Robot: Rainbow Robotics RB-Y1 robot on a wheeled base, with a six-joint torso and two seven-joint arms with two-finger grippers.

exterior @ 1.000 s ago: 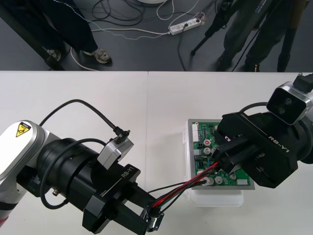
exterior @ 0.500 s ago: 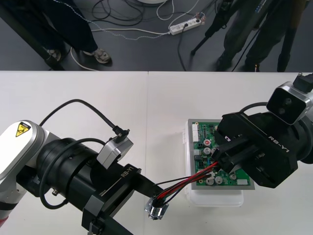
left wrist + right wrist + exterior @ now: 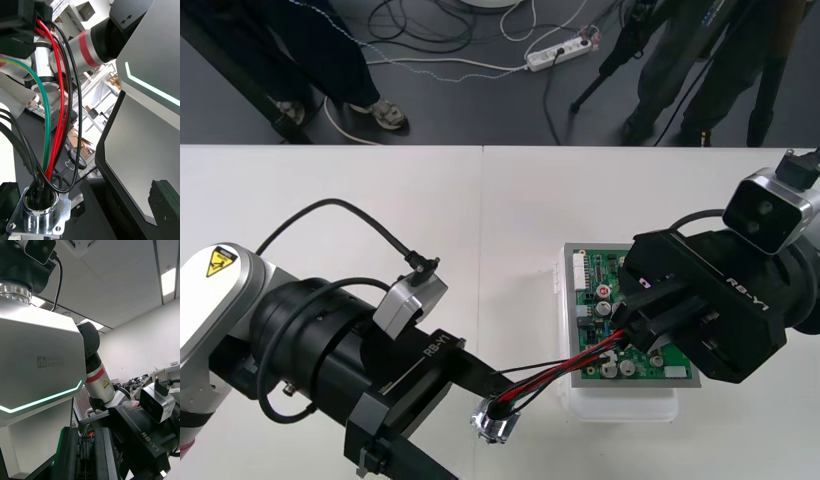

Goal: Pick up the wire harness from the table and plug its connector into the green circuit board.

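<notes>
Red, black and green wires (image 3: pixel 565 368) of the harness run, in the front view, from the round metal socket (image 3: pixel 494 425) up to the right gripper (image 3: pixel 627 328). This gripper is closed on the plug end above the green circuit board (image 3: pixel 590 272), which sits on its white base (image 3: pixel 620 408). The plug's tip is hidden there, so I cannot tell if it is in the board. The socket is over the table (image 3: pixel 330 180) near the base, between the widely spread fingers of the left gripper (image 3: pixel 472 428).

In the right wrist view, the two fingers (image 3: pixel 69 457) stand close together with the black plug (image 3: pixel 85 450) between them.

In the left wrist view, the socket (image 3: pixel 37 215) with its flange is near one finger, and the other finger (image 3: pixel 165 202) is well apart from it.
</notes>
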